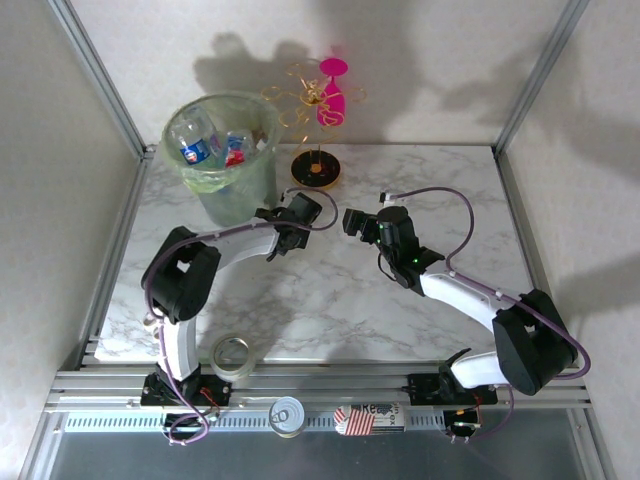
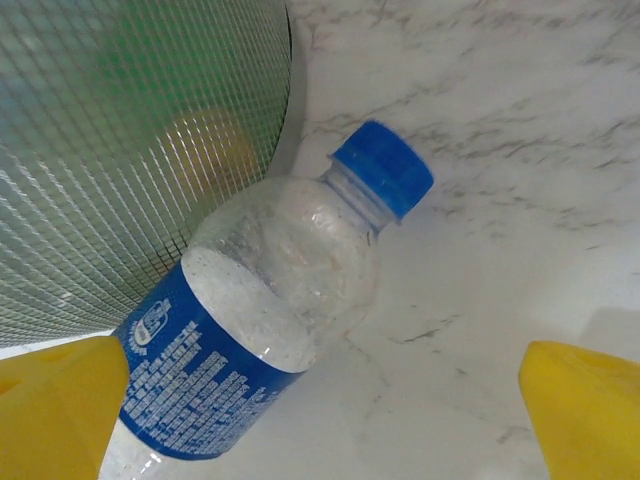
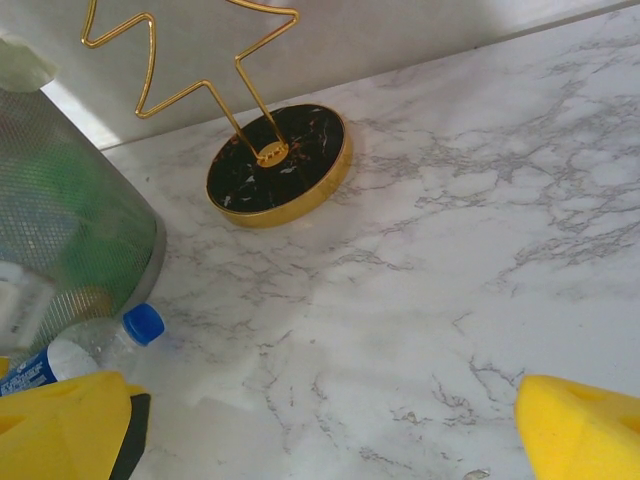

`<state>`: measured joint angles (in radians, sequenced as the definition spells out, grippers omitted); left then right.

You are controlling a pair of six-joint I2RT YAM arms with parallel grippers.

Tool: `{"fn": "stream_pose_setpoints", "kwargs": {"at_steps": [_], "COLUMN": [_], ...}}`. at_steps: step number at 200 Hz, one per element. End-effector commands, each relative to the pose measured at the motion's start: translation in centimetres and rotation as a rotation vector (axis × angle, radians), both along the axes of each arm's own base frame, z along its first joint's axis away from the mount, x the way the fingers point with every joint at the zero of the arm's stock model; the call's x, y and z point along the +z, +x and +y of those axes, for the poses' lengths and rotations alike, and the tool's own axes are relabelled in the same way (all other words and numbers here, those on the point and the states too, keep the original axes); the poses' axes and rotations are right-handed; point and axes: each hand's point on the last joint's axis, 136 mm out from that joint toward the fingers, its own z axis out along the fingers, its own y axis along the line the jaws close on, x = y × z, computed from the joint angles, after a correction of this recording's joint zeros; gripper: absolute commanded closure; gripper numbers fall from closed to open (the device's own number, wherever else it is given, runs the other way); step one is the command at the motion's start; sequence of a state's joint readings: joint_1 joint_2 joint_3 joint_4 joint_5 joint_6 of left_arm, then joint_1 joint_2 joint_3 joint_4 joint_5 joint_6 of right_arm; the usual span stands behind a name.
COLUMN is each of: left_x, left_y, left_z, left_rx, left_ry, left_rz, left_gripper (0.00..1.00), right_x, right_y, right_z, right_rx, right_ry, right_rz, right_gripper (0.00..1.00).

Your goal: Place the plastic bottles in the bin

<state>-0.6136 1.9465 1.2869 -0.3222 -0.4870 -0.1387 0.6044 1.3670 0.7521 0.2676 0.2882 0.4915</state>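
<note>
A clear plastic bottle [image 2: 270,310] with a blue cap and blue label lies on the marble table, its side against the bin [image 2: 120,150]. My left gripper [image 2: 322,415] stands open around it; the bottle lies close to the left yellow finger [image 2: 60,400] and well apart from the right one. In the right wrist view the same bottle [image 3: 70,355] shows beside the bin [image 3: 70,220]. My right gripper [image 3: 325,430] is open over bare table. From above, the bin [image 1: 232,190] holds bottles [image 1: 205,145], with the left gripper [image 1: 298,215] beside it and the right gripper [image 1: 360,222] facing it.
A gold wire stand on a black round base [image 1: 317,168] stands right of the bin, with a pink goblet [image 1: 333,95] hanging upside down on it. A tape roll [image 1: 232,355] lies near the left arm's base. A can [image 1: 287,415] sits on the front rail.
</note>
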Motion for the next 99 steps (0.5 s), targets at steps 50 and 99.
{"fn": "stream_pose_setpoints", "kwargs": {"at_steps": [50,99], "left_x": [-1.6,-0.3], "left_y": [-0.1,-2.9], "left_z": [1.6,-4.8], "left_rx": [0.009,-0.108], "left_ry": [0.038,-0.311], "left_rz": [0.074,0.179], "left_gripper": [0.0,0.0], "right_x": [0.4,0.0], "right_y": [-0.1,-0.2], "right_z": [-1.2,-1.1], "right_rx": [-0.039,-0.037], "right_ry": [0.006,0.005], "right_rz": [-0.014,-0.007], "right_gripper": [0.01,0.01]}}
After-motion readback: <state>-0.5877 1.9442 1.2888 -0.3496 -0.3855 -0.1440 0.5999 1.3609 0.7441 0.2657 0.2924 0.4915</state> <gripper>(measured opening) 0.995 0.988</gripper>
